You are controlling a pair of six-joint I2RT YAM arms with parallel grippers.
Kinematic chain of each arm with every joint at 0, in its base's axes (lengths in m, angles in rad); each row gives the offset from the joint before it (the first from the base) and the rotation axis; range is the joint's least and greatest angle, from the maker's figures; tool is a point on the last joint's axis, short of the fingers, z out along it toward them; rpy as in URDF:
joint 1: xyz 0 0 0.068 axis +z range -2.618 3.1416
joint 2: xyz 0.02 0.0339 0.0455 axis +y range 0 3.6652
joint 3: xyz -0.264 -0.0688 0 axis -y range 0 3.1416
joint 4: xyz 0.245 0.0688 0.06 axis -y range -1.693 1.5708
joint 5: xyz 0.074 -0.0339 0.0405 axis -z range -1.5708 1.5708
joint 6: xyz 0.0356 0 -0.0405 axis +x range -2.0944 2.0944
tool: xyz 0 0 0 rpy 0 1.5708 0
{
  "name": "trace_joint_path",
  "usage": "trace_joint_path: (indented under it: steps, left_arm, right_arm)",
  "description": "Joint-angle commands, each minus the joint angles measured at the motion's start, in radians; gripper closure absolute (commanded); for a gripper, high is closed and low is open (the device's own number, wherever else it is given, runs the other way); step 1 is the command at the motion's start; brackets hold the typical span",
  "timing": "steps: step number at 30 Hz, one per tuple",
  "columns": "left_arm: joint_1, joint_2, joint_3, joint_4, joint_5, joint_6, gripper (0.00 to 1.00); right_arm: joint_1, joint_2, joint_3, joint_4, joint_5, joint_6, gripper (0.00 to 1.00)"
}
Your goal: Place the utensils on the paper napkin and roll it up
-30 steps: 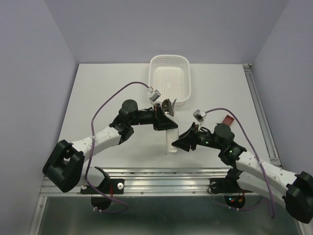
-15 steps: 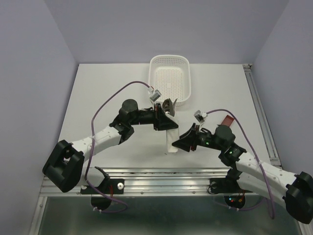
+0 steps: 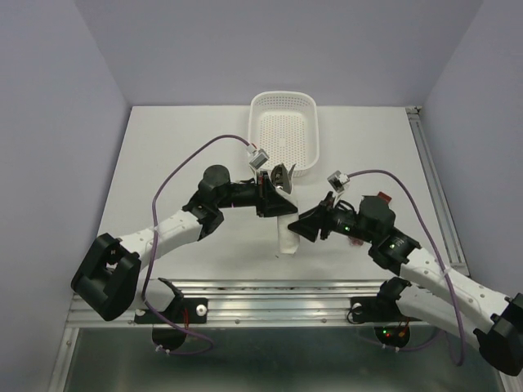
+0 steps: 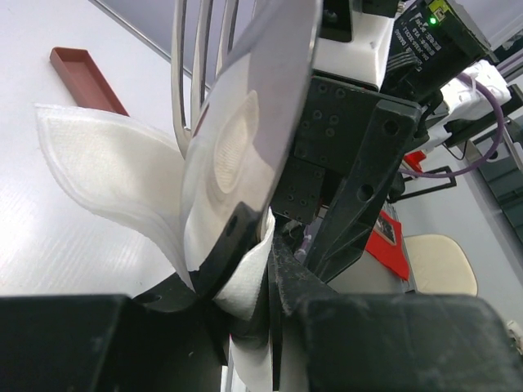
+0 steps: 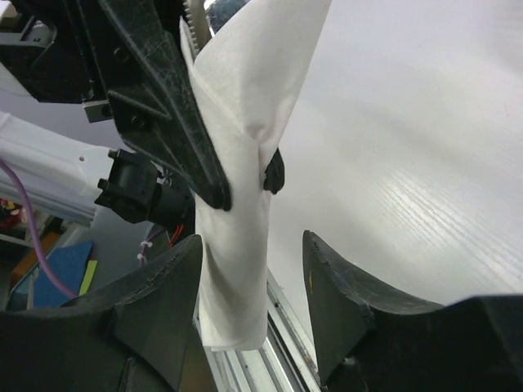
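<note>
Left pincer: clenched on the paper napkin near its upper end, over the middle of the table.
Paper napkin: wrapped into a loose roll that hung down from the left pincer. One corner flared out like a petal in the left wrist view. Its lower end reached toward the table's near edge; whether it touched the table cannot be told.
Utensils: bundled inside the napkin, standing out above the left pincer's grip. A shiny spoon bowl and slim metal tines showed side by side; the handles were hidden in the paper.
Right pincer: released, jaws spread wide, level with the napkin's lower half, which hung between them in the right wrist view. Contact with the paper cannot be told.
Basket: at the far edge of the table, just beyond the left pincer, apart from the roll.
Red block: lying flat on the table toward the right side, well apart from the napkin.
Edges: a metal rail ran along the near edge, close under the roll's lower end.
Open room: bare table surface showed left of the left arm and beyond the right arm.
</note>
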Motion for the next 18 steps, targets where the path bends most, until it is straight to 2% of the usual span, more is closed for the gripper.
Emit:
trace_joint_path:
  steps: [1, 3, 6, 8, 9, 14, 18]
  left_arm:
    - [-0.004, -0.037, 0.043, 0.073, 0.027, 0.013, 1.00]
    - [-0.004, -0.036, 0.043, 0.071, 0.031, 0.011, 1.00]
    - [-0.004, -0.042, 0.043, 0.071, 0.034, 0.010, 1.00]
    - [-0.004, -0.048, 0.043, 0.068, 0.036, 0.013, 1.00]
    - [-0.004, -0.051, 0.043, 0.065, 0.036, 0.013, 1.00]
    - [-0.004, -0.053, 0.055, 0.041, 0.036, 0.016, 1.00]
    - [-0.004, -0.045, 0.086, 0.005, 0.034, 0.023, 0.83]
  right_arm:
    - [0.002, 0.064, 0.101, -0.009, -0.011, -0.044, 0.46]
    - [0.002, 0.092, 0.115, 0.017, -0.020, -0.042, 0.47]
    - [0.002, 0.112, 0.122, 0.042, -0.028, -0.038, 0.58]
    - [0.002, 0.108, 0.116, 0.062, -0.036, -0.027, 0.66]
    - [0.002, 0.098, 0.104, 0.088, -0.037, -0.023, 0.75]
    - [0.002, 0.071, 0.089, 0.114, -0.030, -0.013, 0.97]
    - [0.002, 0.061, 0.087, 0.136, -0.013, -0.013, 0.99]
